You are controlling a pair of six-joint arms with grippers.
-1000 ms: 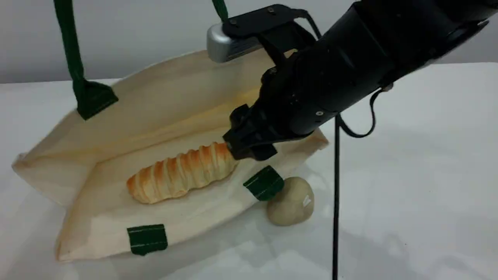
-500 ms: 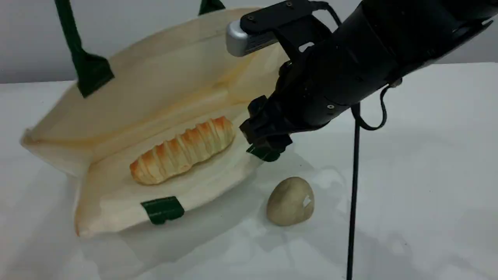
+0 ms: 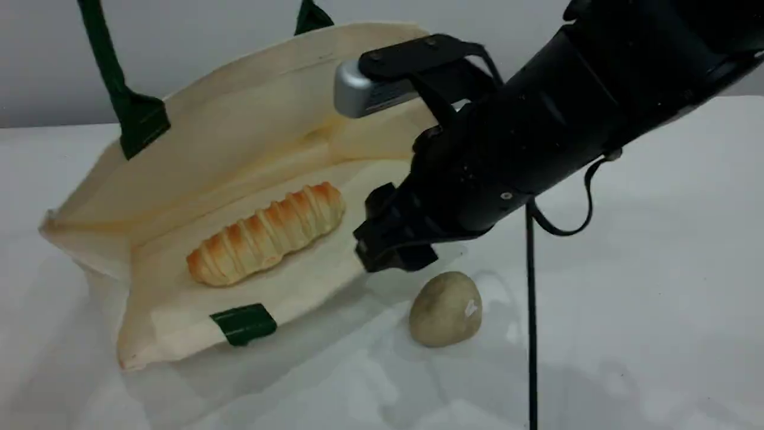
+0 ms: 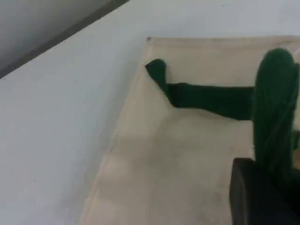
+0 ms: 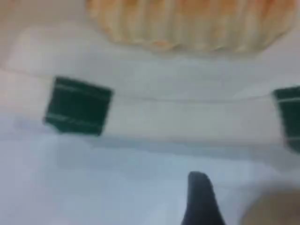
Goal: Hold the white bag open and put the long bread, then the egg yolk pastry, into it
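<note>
Soft, even light with faint shadows on the table (image 3: 627,334); both wrist views blurred.

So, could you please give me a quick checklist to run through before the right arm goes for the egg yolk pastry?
1. Long bread lies inside the white bag: ok.
2. Bag mouth is held up by the green handle: ok.
3. Left pincer is shut on the handle: ok.
4. Right pincer is empty: ok.
5. Egg yolk pastry sits free on the table, outside the bag: ok.
6. Right pincer jaws are wide enough for the pastry: cannot tell.
</note>
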